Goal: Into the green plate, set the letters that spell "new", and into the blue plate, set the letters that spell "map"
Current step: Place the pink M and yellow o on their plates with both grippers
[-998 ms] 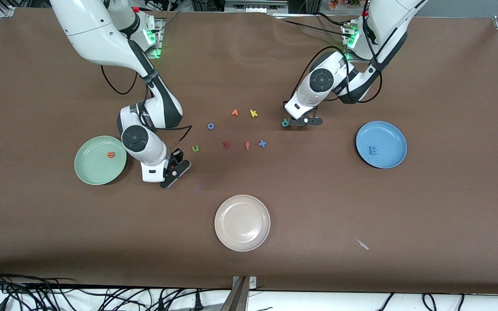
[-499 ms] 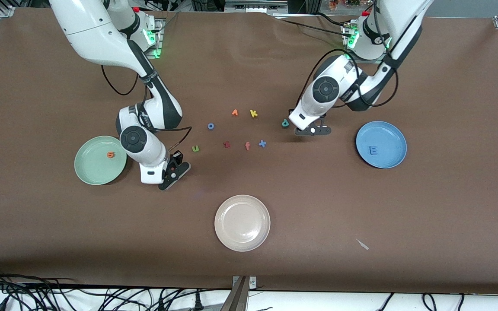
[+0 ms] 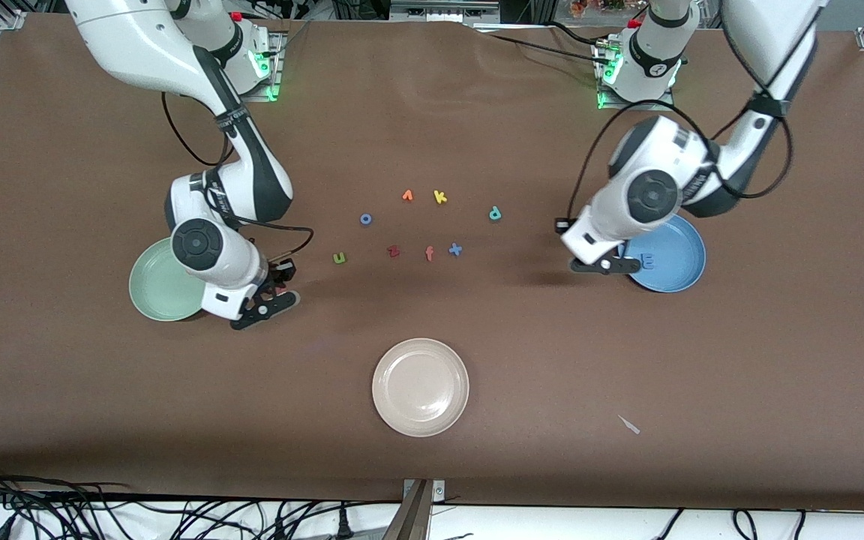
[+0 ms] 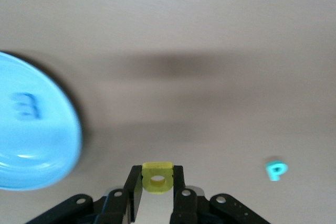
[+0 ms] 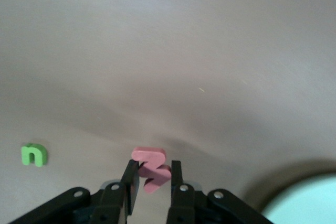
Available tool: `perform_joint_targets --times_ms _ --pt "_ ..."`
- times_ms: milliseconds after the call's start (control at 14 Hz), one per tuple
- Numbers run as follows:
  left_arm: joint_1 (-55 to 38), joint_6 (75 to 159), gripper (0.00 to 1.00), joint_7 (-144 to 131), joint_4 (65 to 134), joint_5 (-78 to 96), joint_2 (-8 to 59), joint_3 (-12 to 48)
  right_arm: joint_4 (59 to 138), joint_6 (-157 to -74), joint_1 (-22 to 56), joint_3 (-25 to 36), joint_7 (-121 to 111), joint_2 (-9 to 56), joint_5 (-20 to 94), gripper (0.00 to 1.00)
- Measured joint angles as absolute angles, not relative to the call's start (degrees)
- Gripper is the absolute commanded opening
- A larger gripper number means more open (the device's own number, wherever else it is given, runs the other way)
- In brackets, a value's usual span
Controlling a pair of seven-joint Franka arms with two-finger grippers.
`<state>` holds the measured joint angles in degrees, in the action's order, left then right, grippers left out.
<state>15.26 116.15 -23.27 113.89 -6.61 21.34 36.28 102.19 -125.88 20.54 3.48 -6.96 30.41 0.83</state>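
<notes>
Left hand (image 4: pixel 157 188) pinching yellow "a" (image 4: pixel 157 177), right hand (image 5: pixel 150 184) pinching pink "w" (image 5: pixel 150 169)

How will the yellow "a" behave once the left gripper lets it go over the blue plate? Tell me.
Likely light: the yellow "a" hangs pinched by its sides in the left gripper. Being flat and blocky, it should land and lie rather than roll, as the "E" lies flat in the blue plate. It looks like soft foam, so breakage seems unlikely.
</notes>
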Motion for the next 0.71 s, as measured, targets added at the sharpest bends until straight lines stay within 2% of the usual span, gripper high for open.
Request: perform_joint_targets --times_ms 499,570,641,713 --pt "28.69 115.46 0.25 -3.48 115.87 -12.4 22.77 35.86 109.77 -126.02 20.18 14.18 -5.43 25.94 0.85 0.16" --pt "29.53 115.46 0.29 -2.83 116.08 -13.87 23.54 35.87 110.62 -126.24 20.17 15.48 -5.35 25.85 0.85 0.19" --pt "30.16 115.46 0.34 -2.69 116.21 -15.12 24.44 35.87 111.4 -126.56 20.11 16.59 -5.33 25.88 0.85 0.23" --pt "30.79 115.46 0.44 -2.52 116.29 -15.85 25.41 35.87 112.19 -126.79 19.92 17.37 -5.33 25.93 0.85 0.47"
